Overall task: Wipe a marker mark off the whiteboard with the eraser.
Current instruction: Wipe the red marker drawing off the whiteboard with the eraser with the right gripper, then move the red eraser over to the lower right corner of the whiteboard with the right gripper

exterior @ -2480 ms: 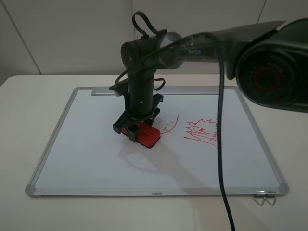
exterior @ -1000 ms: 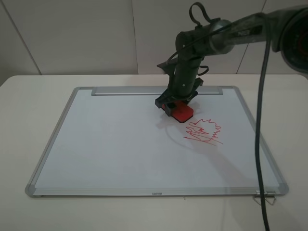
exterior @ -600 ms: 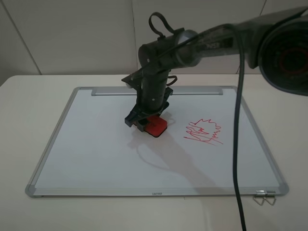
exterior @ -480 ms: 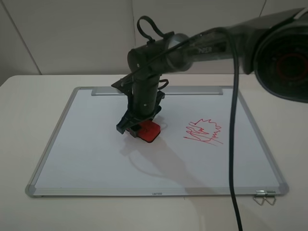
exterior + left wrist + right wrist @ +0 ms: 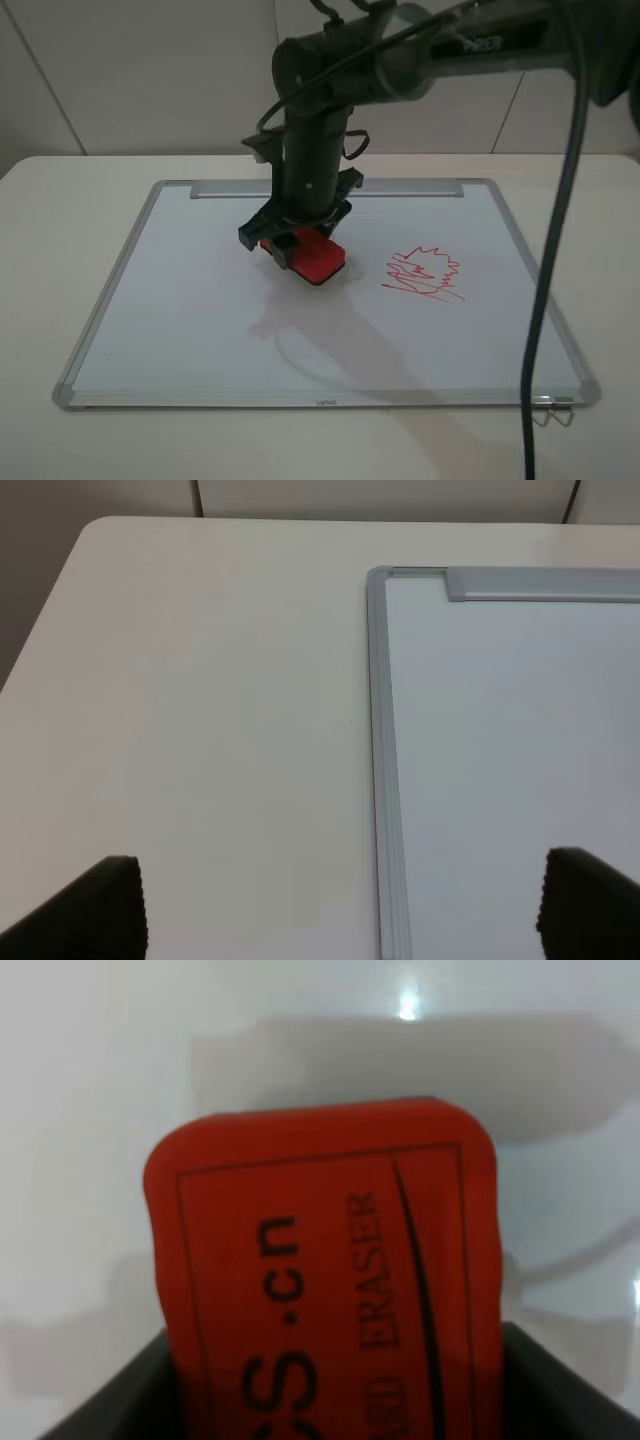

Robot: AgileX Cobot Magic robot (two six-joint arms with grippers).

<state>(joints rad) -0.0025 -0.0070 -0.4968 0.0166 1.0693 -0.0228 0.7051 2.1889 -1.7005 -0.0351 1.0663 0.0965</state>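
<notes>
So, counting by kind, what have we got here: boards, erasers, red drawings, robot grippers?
whiteboard: 1
eraser, red, held in the right gripper: 1
red scribble: 1
grippers, counting the left gripper too: 2
Total: 5

White panelled wall (image 5: 140, 80) behind; cream table (image 5: 60, 200), rounded corners; soft even light.

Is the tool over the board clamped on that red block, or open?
Shut: the right tool grips the eraser, which sticks out from between its jaws.
</notes>
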